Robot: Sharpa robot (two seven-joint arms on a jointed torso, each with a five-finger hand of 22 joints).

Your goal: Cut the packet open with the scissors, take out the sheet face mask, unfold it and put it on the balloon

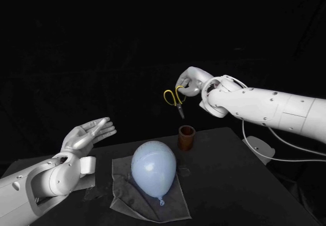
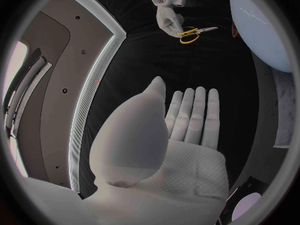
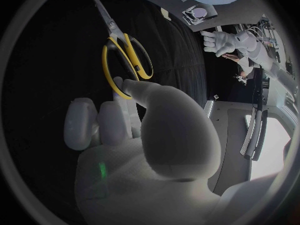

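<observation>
The left hand is hovering open and empty, palm up. Mid-surface, the balloon is lying on a grey cloth. The right hand is gripping the scissors by their yellow loops, blades hanging down over a brown tube. So high a hold is keeping the blades clear of the balloon.

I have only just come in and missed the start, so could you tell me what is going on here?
The right hand holds the yellow-handled scissors up in the air, blades pointing down. The left hand is raised beside the table, fingers apart and empty. The pale balloon lies on a grey cloth, with no mask on it yet, and a brown tube stands upright just beyond it.
</observation>
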